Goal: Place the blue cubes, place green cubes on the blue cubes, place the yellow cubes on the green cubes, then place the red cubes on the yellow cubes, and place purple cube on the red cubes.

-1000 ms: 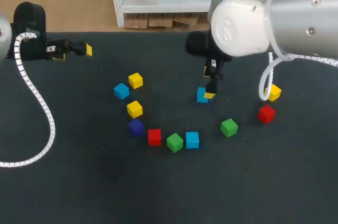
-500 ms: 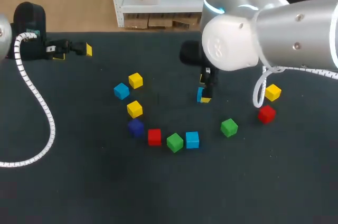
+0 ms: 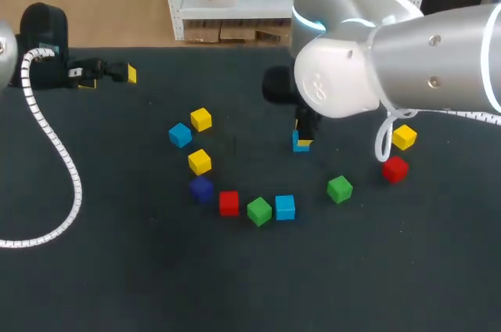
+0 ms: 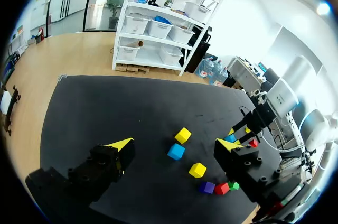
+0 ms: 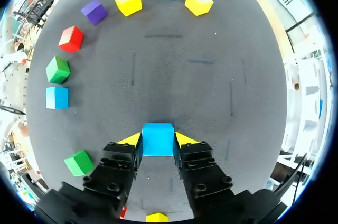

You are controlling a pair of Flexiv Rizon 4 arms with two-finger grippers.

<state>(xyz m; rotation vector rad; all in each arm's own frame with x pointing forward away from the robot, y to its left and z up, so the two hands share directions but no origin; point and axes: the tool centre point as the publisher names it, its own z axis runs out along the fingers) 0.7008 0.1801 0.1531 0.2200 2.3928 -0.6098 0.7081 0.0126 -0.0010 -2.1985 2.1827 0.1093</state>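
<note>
Right wrist view: plain, sharp-edged blue cube [image 5: 158,139] between yellow-tipped fingers [image 5: 131,139]

Matte black table mat [image 3: 117,269], plain. Cubes solid-colour, no pattern: sky-blue cube [image 5: 158,139] between yellow tips of black right gripper [image 5: 158,140]. From it: blue cubes [image 3: 179,135] [image 3: 285,207] at 9 and 6 o'clock, dark purple cube [image 3: 201,188] at 8. Also yellow cubes [image 3: 201,119] [image 3: 200,161] [image 3: 404,137], red cubes [image 3: 228,203] [image 3: 394,168], green cubes [image 3: 259,211] [image 3: 339,189]. Left gripper [image 4: 175,145] same black/yellow.

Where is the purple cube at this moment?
In the head view the purple cube sits left of centre, between a yellow cube and a red cube.
</note>
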